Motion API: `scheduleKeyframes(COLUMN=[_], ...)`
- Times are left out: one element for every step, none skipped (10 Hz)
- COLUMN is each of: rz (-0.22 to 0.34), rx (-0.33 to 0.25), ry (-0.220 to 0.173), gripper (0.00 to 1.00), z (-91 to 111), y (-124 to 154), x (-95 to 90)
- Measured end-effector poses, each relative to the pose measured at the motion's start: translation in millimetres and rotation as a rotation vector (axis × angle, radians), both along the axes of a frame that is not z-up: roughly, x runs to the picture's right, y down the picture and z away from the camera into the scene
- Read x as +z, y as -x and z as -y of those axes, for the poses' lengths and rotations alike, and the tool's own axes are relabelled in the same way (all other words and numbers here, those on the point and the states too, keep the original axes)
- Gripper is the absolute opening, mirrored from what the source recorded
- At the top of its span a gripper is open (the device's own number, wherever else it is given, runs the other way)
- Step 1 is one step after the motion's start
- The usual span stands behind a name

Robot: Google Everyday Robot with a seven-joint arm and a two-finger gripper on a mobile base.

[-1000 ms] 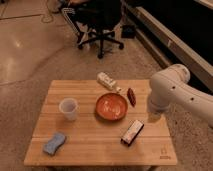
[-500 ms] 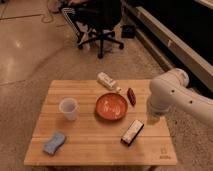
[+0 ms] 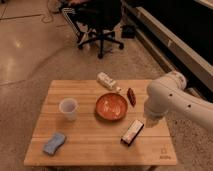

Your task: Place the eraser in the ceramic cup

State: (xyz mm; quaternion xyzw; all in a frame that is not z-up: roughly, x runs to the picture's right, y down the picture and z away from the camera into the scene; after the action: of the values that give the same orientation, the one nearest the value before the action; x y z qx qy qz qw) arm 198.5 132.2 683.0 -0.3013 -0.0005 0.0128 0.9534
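Note:
The eraser (image 3: pixel 132 132), a small oblong block with black sides and a white top, lies on the wooden table (image 3: pixel 90 150) at the front right. The ceramic cup (image 3: pixel 68 108), a plain whitish tumbler, stands upright at the table's left, well apart from the eraser. My white arm (image 3: pixel 167 97) reaches in from the right. Its lower end, with the gripper (image 3: pixel 148 120), hangs just above and to the right of the eraser's far end. The arm's bulk hides most of the gripper. Nothing shows as held.
An orange-red bowl (image 3: pixel 111 106) sits mid-table between cup and eraser. A white bottle (image 3: pixel 106 81) lies behind it, and a dark red object (image 3: pixel 131 96) to its right. A light-blue sponge (image 3: pixel 54 143) lies front left. An office chair (image 3: pixel 100 25) stands beyond the table.
The arm has come slightly down and to the left, towards the eraser. The things on the table have not moved.

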Motion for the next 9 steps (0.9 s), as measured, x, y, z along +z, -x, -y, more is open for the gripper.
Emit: scheduleKeyframes(rz=[0.015,0.031,0.057,0.071,0.072,0.041,0.029,0.043,0.048], rx=[0.005,-0.026,-0.055,-0.049,-0.049,-0.019,-0.002,0.007,0.002], ry=[0.014,0.019,-0.002,0.001,0.006,0.008,0.003,0.019,0.048], gripper=[0.45,0.45,0.45,0.45,0.45,0.45,0.45,0.45,0.45], z=[2.5,0.1,-1.3,-2.1,-4.8,-4.6,-5.3,-8.2,-12.7], y=[12.7,19.9,33.9,41.9,42.8,40.1,39.7,39.3,40.1], x=[8.0,9.3,10.3,11.1,11.2,15.4,21.2,19.0,14.8])
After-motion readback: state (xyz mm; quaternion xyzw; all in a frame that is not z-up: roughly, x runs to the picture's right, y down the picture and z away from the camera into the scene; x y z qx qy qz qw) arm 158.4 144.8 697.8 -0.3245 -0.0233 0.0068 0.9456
